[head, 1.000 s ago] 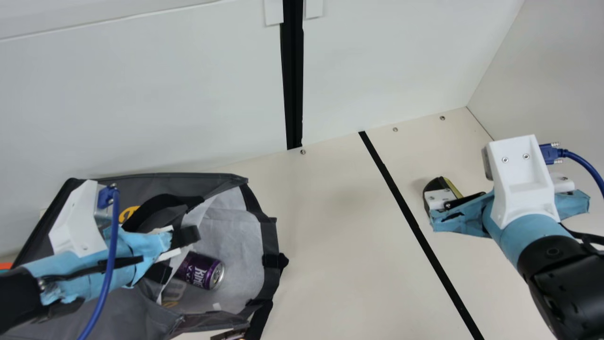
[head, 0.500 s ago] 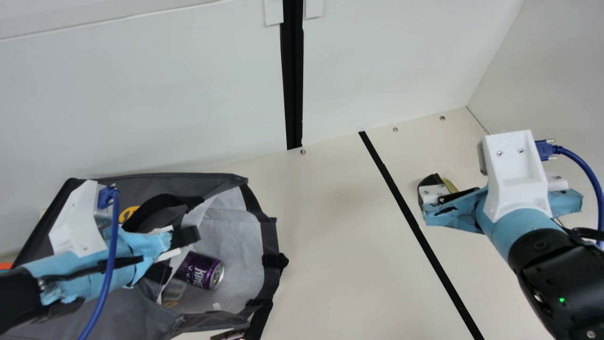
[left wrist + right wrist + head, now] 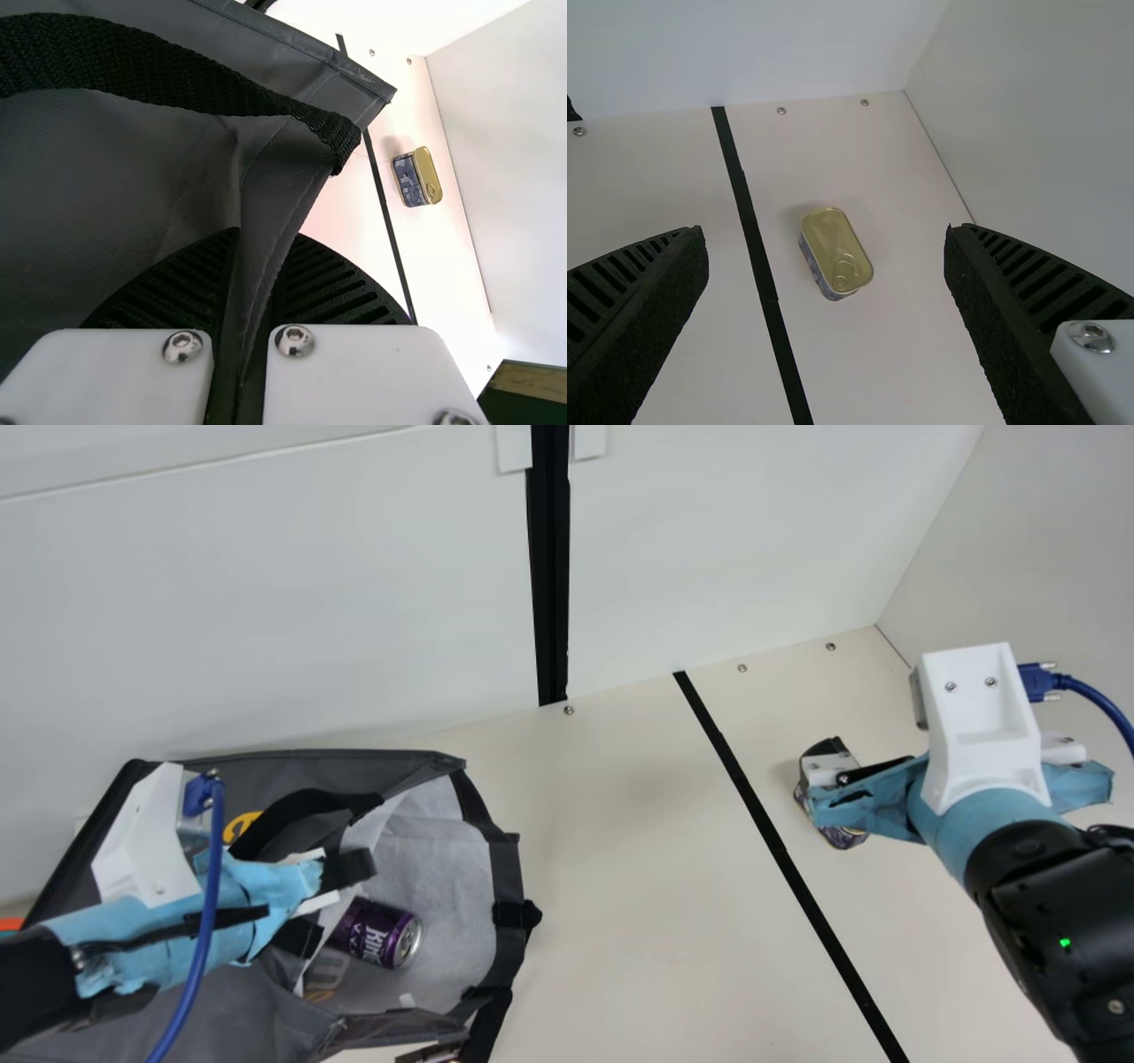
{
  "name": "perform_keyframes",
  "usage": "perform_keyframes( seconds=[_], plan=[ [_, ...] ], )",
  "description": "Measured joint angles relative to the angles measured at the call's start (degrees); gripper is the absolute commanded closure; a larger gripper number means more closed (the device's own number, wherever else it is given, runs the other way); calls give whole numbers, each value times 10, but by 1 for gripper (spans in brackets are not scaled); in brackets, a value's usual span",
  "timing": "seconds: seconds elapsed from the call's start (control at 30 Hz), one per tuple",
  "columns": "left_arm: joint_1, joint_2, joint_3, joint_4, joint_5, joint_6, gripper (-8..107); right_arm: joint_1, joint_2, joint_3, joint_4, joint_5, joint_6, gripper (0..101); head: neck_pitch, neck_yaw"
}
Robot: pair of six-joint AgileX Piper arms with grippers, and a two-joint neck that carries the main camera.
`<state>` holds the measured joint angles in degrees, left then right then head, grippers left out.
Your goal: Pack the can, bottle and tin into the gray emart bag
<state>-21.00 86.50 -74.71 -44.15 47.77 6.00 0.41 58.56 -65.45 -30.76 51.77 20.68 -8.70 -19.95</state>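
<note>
Nearest, at the main view's left, the left gripper (image 3: 266, 243) is closed on a fold of cloth at the mouth of the soft gray fabric bag with black trim (image 3: 509, 877). Inside lies the purple metal drinks can (image 3: 376, 933) on its side against the pale lining. Just beside it is a clear, plastic-looking thing (image 3: 325, 967), partly hidden; whether that is the bottle cannot be told.

Past the bag, across the cream table (image 3: 620, 886) and its straight black strip (image 3: 780, 850), the right gripper (image 3: 826, 232) has its fingers spread wide, with nothing between them. Farther on, well apart from the bag, the small rounded tin with a gold lid and dark blue printed side (image 3: 833, 252) sits on the table.

The change is all in the right arm: over the last second it shifts slightly left in the main view, then back right and toward the wall (image 3: 726, 540). The tin's gold edge no longer peeks out on the far side; its printed side now shows on the near side. The left arm and bag match the earlier frames. This looks like lining up for the tin, seemingly the last item to pack; overshooting could nudge it.
</note>
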Motion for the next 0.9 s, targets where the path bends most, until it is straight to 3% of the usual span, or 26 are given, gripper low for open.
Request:
perform_keyframes(
  seconds=[0.9],
  plan=[
    [0, 0, 0, 0, 0, 0, 89, -29, -25, -50, 30, 92, -35, 10, 0, 1]
  ],
)
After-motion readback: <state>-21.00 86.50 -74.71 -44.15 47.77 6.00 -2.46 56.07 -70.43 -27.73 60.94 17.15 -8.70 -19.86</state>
